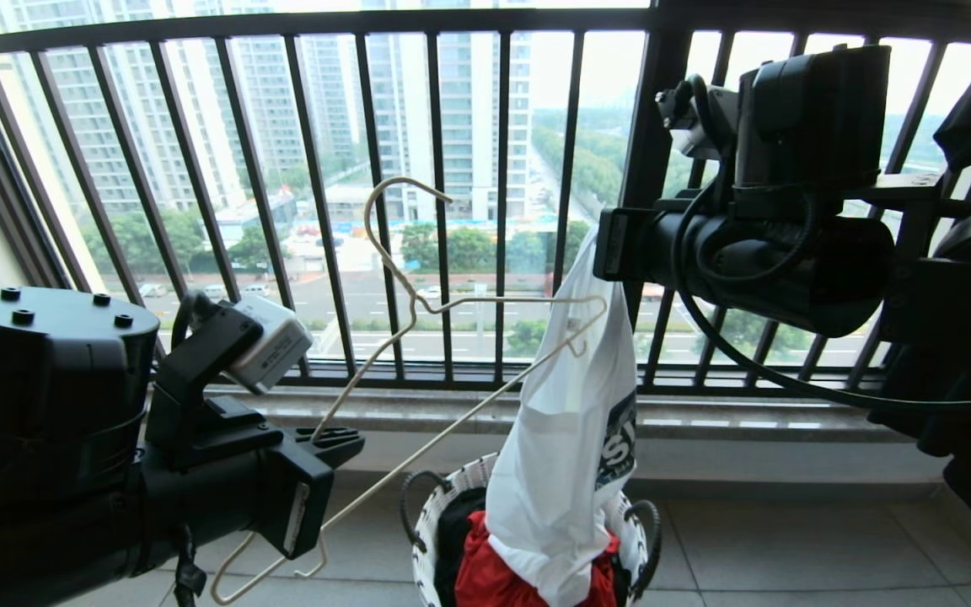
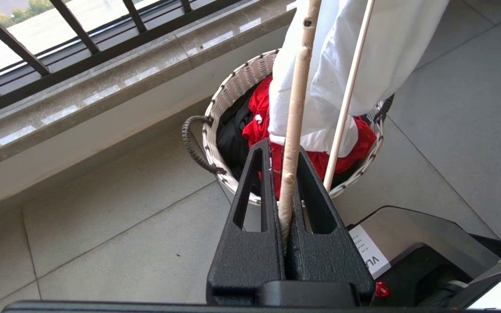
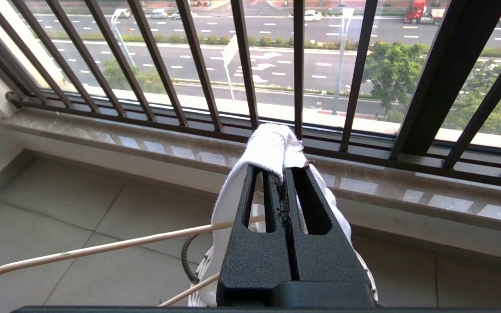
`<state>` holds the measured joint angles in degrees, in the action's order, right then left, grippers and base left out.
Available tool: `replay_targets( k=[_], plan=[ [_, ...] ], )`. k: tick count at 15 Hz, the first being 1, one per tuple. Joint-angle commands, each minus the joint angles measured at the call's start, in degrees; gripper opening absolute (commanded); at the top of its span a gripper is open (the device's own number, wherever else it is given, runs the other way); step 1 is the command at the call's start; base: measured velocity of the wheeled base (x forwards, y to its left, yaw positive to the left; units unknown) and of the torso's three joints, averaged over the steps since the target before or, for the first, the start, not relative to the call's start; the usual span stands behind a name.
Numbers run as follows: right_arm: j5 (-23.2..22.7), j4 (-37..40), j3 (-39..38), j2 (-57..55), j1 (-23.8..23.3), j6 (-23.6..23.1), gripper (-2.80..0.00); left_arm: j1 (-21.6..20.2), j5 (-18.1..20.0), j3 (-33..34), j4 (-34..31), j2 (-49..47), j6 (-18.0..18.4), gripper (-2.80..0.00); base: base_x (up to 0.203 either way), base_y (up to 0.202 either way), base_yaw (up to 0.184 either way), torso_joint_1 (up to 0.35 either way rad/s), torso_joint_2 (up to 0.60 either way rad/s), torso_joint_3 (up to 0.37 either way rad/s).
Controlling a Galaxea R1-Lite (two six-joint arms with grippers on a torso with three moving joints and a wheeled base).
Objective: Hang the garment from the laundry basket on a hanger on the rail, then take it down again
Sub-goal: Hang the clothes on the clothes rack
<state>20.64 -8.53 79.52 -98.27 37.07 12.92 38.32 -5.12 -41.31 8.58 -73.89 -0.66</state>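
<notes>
White cloth of the T-shirt (image 1: 565, 438) hangs from the right gripper (image 3: 282, 174), pinched tight, its print half hidden and its bottom end down in the laundry basket (image 1: 431, 523) on red cloth (image 1: 494, 577), while the left gripper (image 2: 284, 174) squeezes the wire hanger (image 1: 418, 337) beside it, open floor (image 2: 115, 243) below.

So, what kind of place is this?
Probably a high-rise apartment balcony used for laundry: black railing over a street far below, tiled floor, and a basket of clothes.
</notes>
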Motion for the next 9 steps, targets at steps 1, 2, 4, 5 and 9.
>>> replay_targets(
  k=[1, 2, 4, 5, 9],
  plan=[
    [0.02, 0.05, -0.02, 0.71, 0.54, 0.24, -2.8, 0.01, -0.15, 0.09, 0.13, -1.53, -0.04, -2.8, 0.0, 0.0, 0.0, 0.0, 0.0, 0.0],
    [0.02, 0.23, -0.06, 0.71, 1.41, 0.82, -2.8, 0.07, -0.15, 0.04, 0.2, -2.18, -0.12, -2.8, 0.0, 0.0, 0.0, 0.0, 0.0, 0.0],
    [-0.02, 1.44, -0.07, 0.71, 2.88, 1.46, -2.8, 0.09, -0.15, 0.09, 0.3, -2.9, -0.22, -2.8, 0.0, 0.0, 0.0, 0.0, 0.0, 0.0],
    [-0.07, 3.04, -0.01, 0.71, 3.38, 1.57, -2.8, 0.09, -0.15, 0.09, 0.3, -3.01, -0.22, -2.8, 0.0, 0.0, 0.0, 0.0, 0.0, 0.0],
    [0.09, 3.54, 1.22, 0.28, 0.41, 1.46, -2.8, 0.09, -0.07, 0.34, 0.07, -0.07, 0.09, -2.8, 0.0, 0.0, 0.0, 0.0, 0.0, 0.0]
  ],
)
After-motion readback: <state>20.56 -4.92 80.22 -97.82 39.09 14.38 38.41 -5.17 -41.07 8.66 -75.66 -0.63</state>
